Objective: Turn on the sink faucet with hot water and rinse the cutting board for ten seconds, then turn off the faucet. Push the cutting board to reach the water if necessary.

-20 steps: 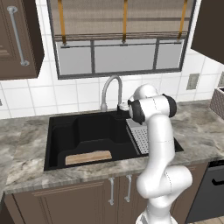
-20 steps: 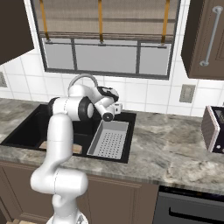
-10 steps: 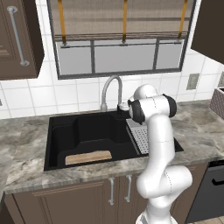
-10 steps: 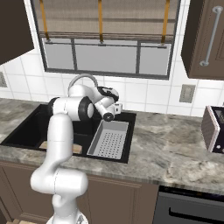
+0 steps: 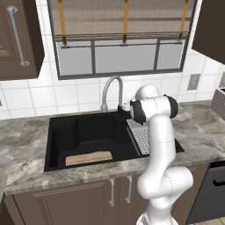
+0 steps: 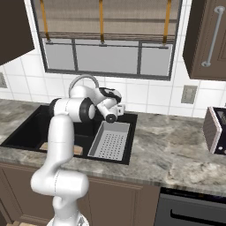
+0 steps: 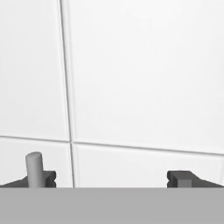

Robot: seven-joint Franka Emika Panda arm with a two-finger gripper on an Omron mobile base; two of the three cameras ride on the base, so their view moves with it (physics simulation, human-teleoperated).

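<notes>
The silver gooseneck sink faucet (image 5: pixel 111 87) arches over the back rim of the black sink (image 5: pixel 61 132), and no water runs from it. The tan cutting board (image 5: pixel 88 158) lies flat on the basin floor near the front wall. My gripper (image 5: pixel 124 107) is at the faucet's right side, low by its base, pointing toward the tiled wall. In the hand view my gripper (image 7: pixel 111 179) is open, facing white tiles. The faucet's small grey lever handle (image 7: pixel 34 168) stands right at the left fingertip (image 7: pixel 46 178). From the right base view my gripper (image 6: pixel 119 108) sits just right of the sink faucet (image 6: pixel 84 79).
A grey perforated drainer tray (image 5: pixel 143 136) fills the sink's right part, below my forearm. Marble counter (image 6: pixel 176 145) runs to both sides, with an appliance (image 6: pixel 216 130) at the far right. The window and tiled wall stand close behind the faucet.
</notes>
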